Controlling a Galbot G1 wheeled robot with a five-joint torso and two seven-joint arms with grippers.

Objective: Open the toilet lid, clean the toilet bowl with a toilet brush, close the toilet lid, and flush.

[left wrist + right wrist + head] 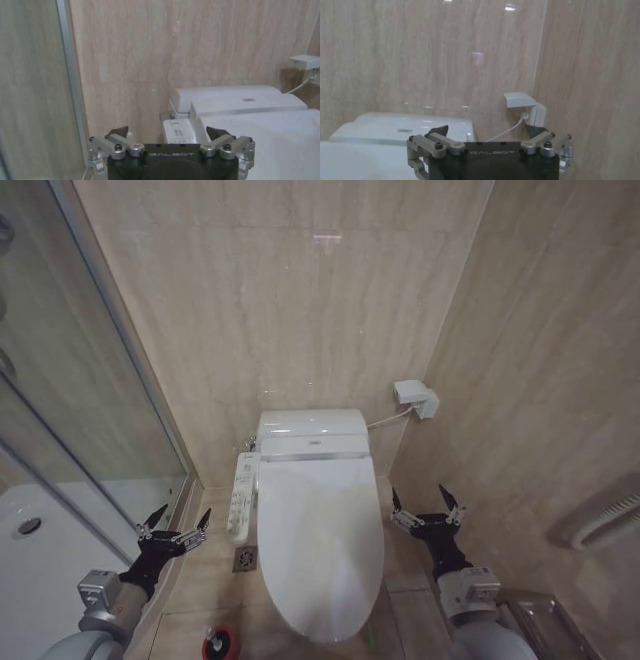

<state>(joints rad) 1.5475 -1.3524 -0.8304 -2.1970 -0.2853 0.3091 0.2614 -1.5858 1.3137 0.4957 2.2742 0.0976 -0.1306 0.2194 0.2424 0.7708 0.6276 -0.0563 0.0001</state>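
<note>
The toilet lid (pixel 322 540) lies shut over the toilet bowl, a glossy white oval in the middle of the head view; the bowl itself is hidden under it. In the left wrist view the lid (pixel 270 138) shows past the side button panel (pixel 176 132). My left gripper (pixel 175 523) hovers open to the left of the panel (pixel 241 495), holding nothing. My right gripper (pixel 428 507) hovers open on the lid's right side, also holding nothing. A round red cup holder (pixel 220 644) stands on the floor at the lower edge, left of the lid's front; the toilet brush handle is not discernible.
The tank (pixel 312 427) sits against the beige tiled back wall. A white wall socket box (pixel 414 398) with a cable is right of the tank. A glass shower partition (pixel 120 380) runs along the left. A floor drain (pixel 245 559) lies beside the bowl. A side wall closes the right.
</note>
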